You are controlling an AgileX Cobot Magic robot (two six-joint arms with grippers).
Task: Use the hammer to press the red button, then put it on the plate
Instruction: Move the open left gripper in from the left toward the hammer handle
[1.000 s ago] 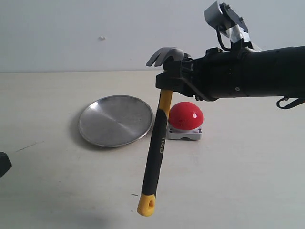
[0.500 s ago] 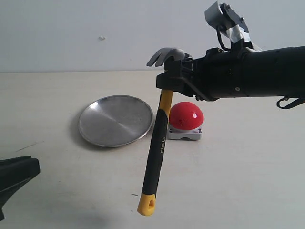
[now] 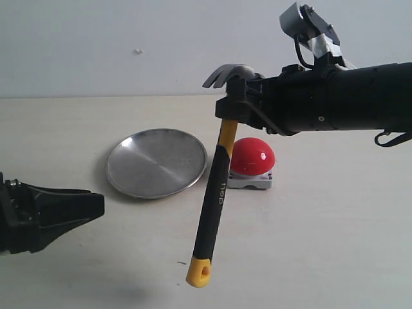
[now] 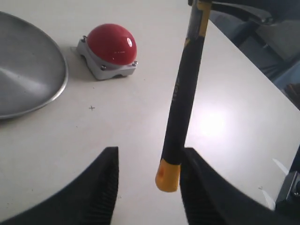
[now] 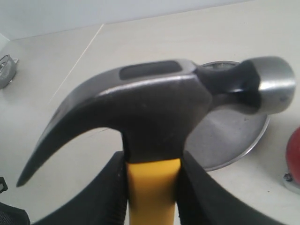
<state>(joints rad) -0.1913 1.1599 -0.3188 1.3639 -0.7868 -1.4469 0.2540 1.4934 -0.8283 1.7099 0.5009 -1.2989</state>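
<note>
My right gripper point(image 3: 226, 114) is shut on the hammer point(image 3: 215, 193) just under its dark steel head and holds it in the air. The handle hangs down and slightly left, its yellow butt above the table. In the right wrist view the fingers point(image 5: 108, 197) clamp the yellow neck of the hammer point(image 5: 154, 103). The red button point(image 3: 252, 156) sits behind the handle, right of the plate point(image 3: 156, 162). My left gripper point(image 3: 96, 203) is open at the lower left, well left of the butt. In its view the gripper point(image 4: 149, 171) frames the hammer point(image 4: 180, 103), with the red button point(image 4: 111, 44) and plate point(image 4: 28, 75) beyond.
The pale table point(image 3: 322, 244) runs back to a plain wall. In the left wrist view the table edge point(image 4: 253, 70) drops off to dark and blue shapes beyond. A small grey metal object point(image 5: 8, 70) lies at the far table edge in the right wrist view.
My left gripper has come into view from the lower left and moved right, towards the hammer's handle. The hammer has shifted slightly right in the right gripper.
</note>
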